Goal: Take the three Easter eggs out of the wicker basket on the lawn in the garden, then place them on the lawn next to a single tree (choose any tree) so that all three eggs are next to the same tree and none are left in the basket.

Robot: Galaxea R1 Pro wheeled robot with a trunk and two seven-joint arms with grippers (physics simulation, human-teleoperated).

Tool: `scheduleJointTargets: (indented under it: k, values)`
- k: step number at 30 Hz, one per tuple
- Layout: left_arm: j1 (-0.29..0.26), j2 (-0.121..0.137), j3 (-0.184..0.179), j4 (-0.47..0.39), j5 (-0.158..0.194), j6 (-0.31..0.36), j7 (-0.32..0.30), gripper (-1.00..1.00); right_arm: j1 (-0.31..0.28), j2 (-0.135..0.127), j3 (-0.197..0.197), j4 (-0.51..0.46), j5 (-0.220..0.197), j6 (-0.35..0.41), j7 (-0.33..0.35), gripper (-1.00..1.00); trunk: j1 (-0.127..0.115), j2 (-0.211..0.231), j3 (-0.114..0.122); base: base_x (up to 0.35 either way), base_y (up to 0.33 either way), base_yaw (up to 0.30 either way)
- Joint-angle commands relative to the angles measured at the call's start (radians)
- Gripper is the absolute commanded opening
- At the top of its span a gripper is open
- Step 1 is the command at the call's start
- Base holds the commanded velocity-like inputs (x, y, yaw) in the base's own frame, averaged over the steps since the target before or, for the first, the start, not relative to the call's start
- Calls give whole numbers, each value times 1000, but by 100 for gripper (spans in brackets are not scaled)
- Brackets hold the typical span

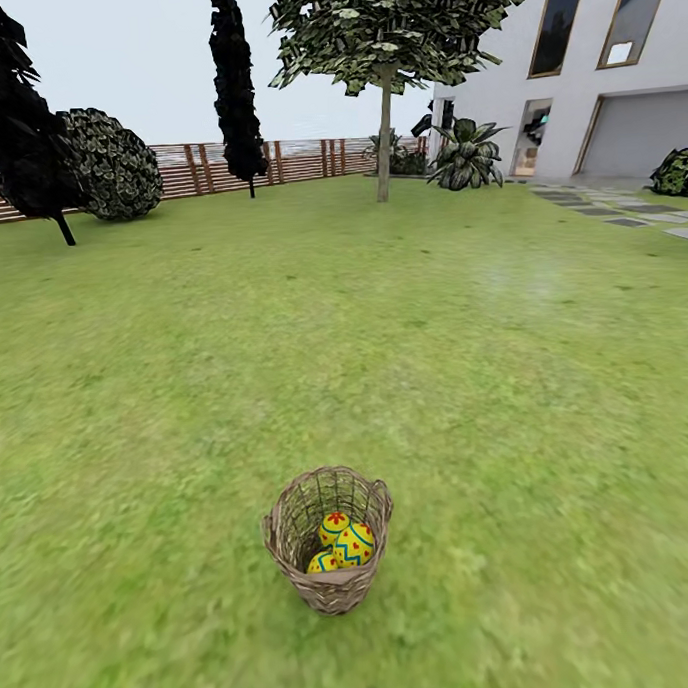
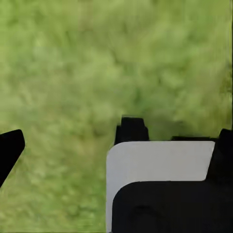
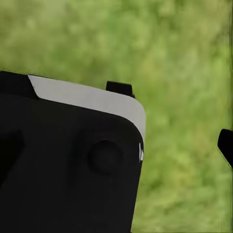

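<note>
Wicker basket (image 1: 330,553) is sitting on the lawn (image 1: 487,398) just ahead of you, centred between both arms, three Easter eggs (image 1: 343,544) inside. Each wrist view is showing blurred grass; you cannot tell either gripper's state. Neither arm is looking nearer.

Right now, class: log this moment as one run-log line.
phase: approach | wicker basket: upright on lawn | Easter eggs: all three inside basket | tree: far ahead | grippers: over grass, state unclear
</note>
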Motion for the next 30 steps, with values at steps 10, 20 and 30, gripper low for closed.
scheduleJointTargets:
  k: [10,20,30]
  values:
    - [-364,-136,40,-61,20,150,133,100,-39,1,-2,-51,6,171,-60,100,0,0,-1,0,0,0]
    - [-469,-160,48,-265,131,339,293,100,-48,2,-2,-119,6,267,-69,100,0,0,-1,0,0,0]
    - [-479,-154,42,-426,132,355,295,100,-62,-2,-106,-552,-110,573,-69,100,0,0,-1,0,0,0]
